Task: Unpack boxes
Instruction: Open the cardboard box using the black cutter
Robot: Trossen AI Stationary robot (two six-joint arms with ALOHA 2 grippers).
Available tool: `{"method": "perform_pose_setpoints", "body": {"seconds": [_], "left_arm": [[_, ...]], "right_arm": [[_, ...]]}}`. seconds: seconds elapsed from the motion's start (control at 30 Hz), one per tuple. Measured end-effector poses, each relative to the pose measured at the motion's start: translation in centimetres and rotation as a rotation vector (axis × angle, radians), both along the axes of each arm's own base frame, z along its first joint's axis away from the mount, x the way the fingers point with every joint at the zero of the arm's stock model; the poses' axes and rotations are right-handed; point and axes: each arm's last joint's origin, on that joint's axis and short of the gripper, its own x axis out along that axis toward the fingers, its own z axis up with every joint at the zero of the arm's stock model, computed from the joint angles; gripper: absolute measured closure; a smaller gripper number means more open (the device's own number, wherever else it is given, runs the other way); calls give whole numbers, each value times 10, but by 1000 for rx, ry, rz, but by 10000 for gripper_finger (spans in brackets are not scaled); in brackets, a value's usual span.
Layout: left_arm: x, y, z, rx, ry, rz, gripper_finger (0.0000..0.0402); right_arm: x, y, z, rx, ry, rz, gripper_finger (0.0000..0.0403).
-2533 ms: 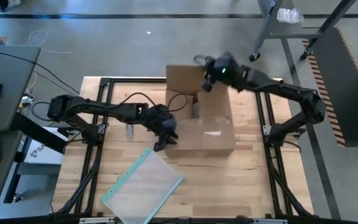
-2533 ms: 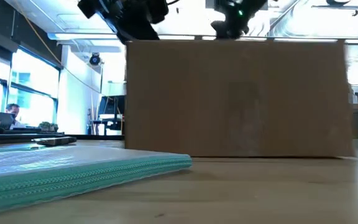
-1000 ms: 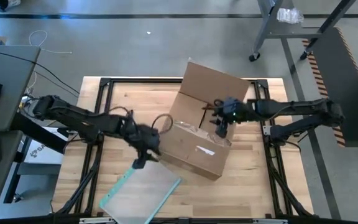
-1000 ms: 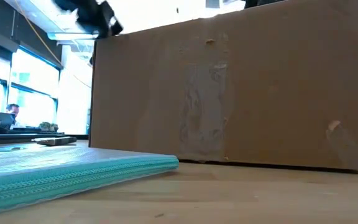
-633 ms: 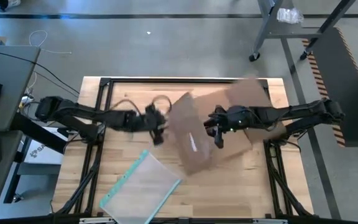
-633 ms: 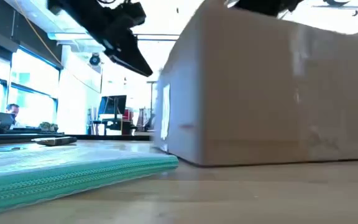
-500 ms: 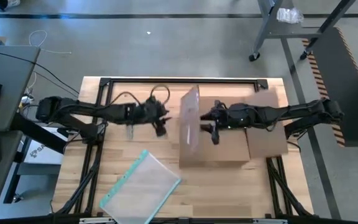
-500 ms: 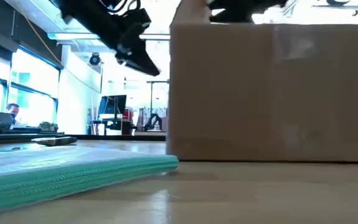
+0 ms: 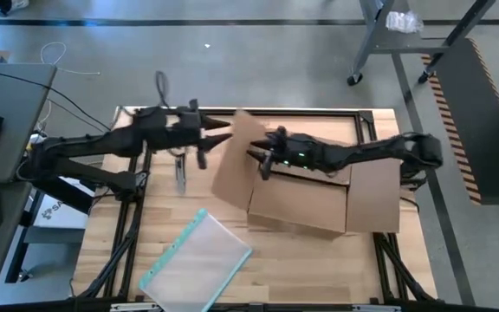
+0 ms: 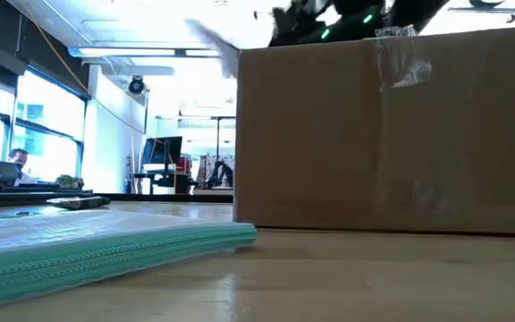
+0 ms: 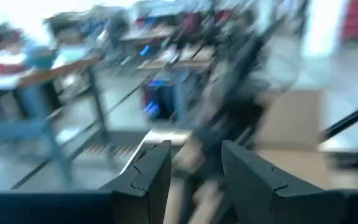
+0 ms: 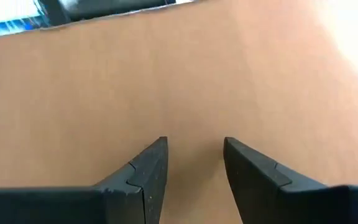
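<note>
1. One brown cardboard box [image 9: 306, 201] sits on the wooden surface [image 9: 345, 260], flaps open.
2. The right tool [image 9: 265, 160] reaches over its left flap [image 9: 236, 165], fingers apart, gripping nothing.
3. The left tool [image 9: 221, 132] hovers just beyond that flap, fingers apart, empty.
4. A teal-edged pouch [image 9: 196, 263] lies well apart from both tools.

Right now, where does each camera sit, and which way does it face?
High: overhead, straight down; both arms, box, pouch.
Low: at table height, level across; box wall, pouch edge, room behind.
Left wrist: past its open fingers, toward the room.
Right wrist: open fingers close to cardboard.
High and low share box and pouch.
</note>
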Motion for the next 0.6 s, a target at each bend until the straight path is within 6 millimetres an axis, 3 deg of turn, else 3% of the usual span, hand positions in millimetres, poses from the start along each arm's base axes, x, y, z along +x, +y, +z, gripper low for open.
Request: {"method": "perform_pose_setpoints", "body": {"seconds": [0.13,0.2,0.3,0.43,0.6], "left_arm": [[-2,-8,-3,-87,-6,-65,275],[7,-13,-17,-134,38,-82,275],[22,-19,-39,-200,108,-65,275],[45,-24,-71,-271,202,-23,275],[67,-20,-103,-324,308,24,275]], "right_arm": [[25,-11,-10,47,196,20,261],[32,-11,-1,9,280,44,261],[35,1,33,-89,309,37,261],[16,24,85,-210,319,-13,261],[-34,49,128,-159,382,-22,261]]}}
